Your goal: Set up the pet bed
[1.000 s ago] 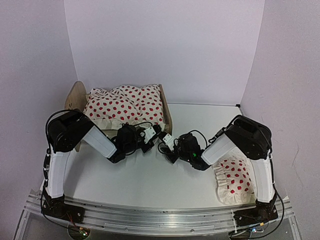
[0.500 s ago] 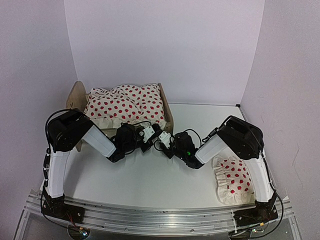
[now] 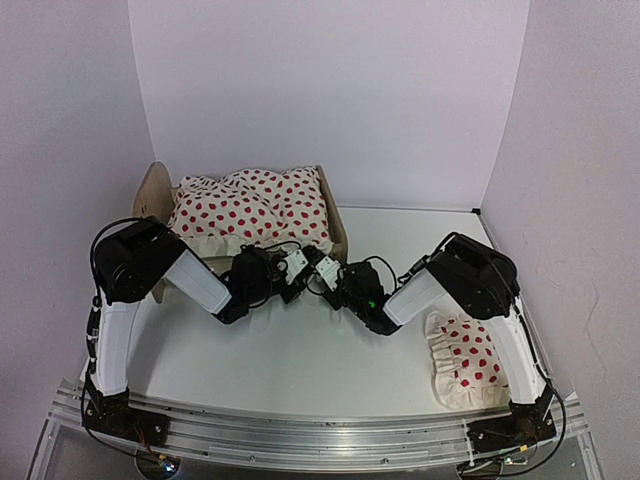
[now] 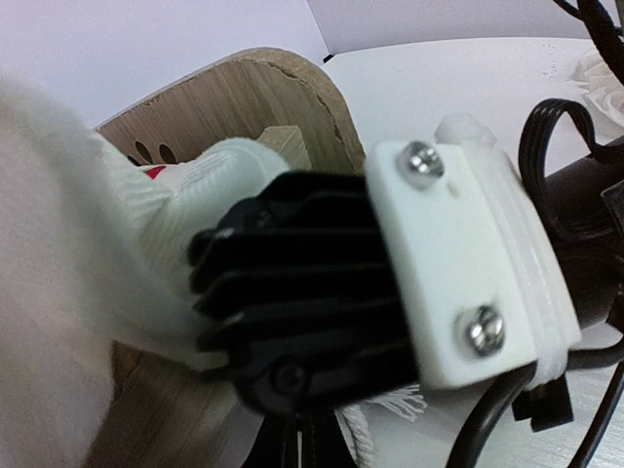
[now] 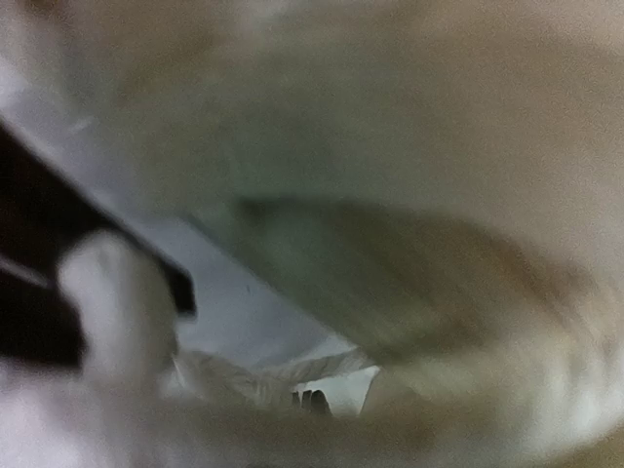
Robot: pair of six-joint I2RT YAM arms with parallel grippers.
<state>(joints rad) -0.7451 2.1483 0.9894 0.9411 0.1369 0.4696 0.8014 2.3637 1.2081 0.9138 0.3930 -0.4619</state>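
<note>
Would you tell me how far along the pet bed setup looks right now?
Done: the cream red-spotted ruffled blanket already lies on the light plywood bed frame. In hand: the left gripper and right gripper, both shut, meet at the blanket's near edge; whether they pinch fabric is unclear. Left: the matching spotted pillow lies off the bed, near right.

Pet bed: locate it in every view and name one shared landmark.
Top external: pet bed, upper left.
Left wrist: pet bed, its wooden end board upper centre-left.
Right wrist: too blurred to tell.
Shared landmark: red-spotted blanket, lying on the bed.
</note>
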